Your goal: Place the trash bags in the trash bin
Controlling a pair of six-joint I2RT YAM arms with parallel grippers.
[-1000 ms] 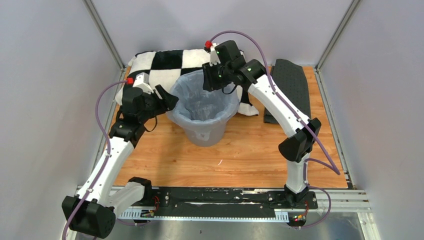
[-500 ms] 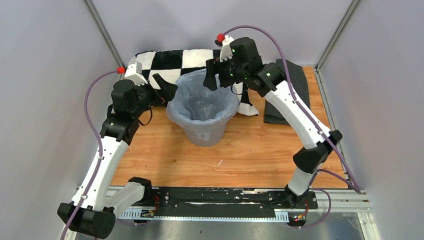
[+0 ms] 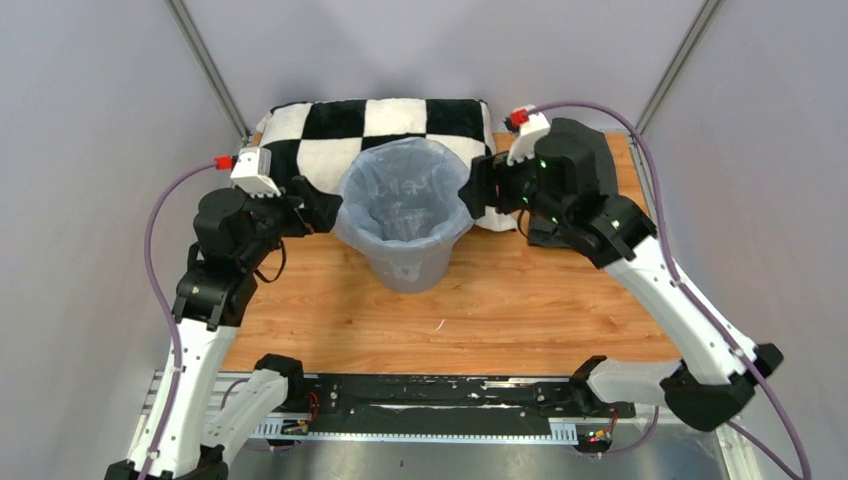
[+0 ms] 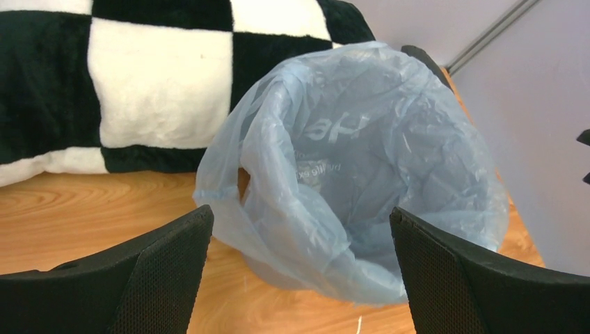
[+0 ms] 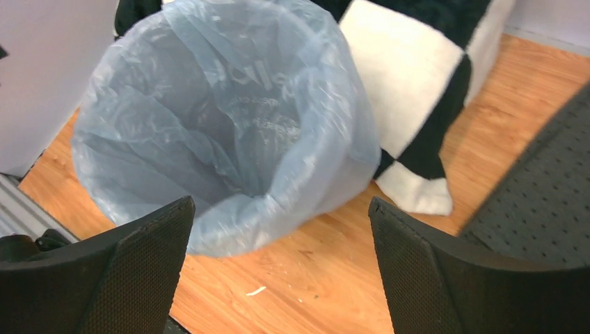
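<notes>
The pale blue-grey trash bag (image 3: pixel 404 192) lines the grey trash bin (image 3: pixel 407 262), its edge folded down over the rim all round. White lettering shows on its inner wall. My left gripper (image 3: pixel 318 203) hangs open just left of the bin, apart from the bag (image 4: pixel 362 160); nothing lies between its fingers (image 4: pixel 300 212). My right gripper (image 3: pixel 477 190) stands open just right of the bin, also empty (image 5: pixel 282 202), with the bag (image 5: pixel 229 118) a little ahead of it.
A black-and-white checkered pillow (image 3: pixel 330 125) lies behind the bin, against the back wall. A dark grey textured mat (image 3: pixel 592 160) lies at the back right, partly under my right arm. Grey walls close in the wooden table (image 3: pixel 480 310) on three sides.
Both grippers have opened and let go of the bag's rim. The left arm has drawn back to the left, the right arm back to the right and nearer.
</notes>
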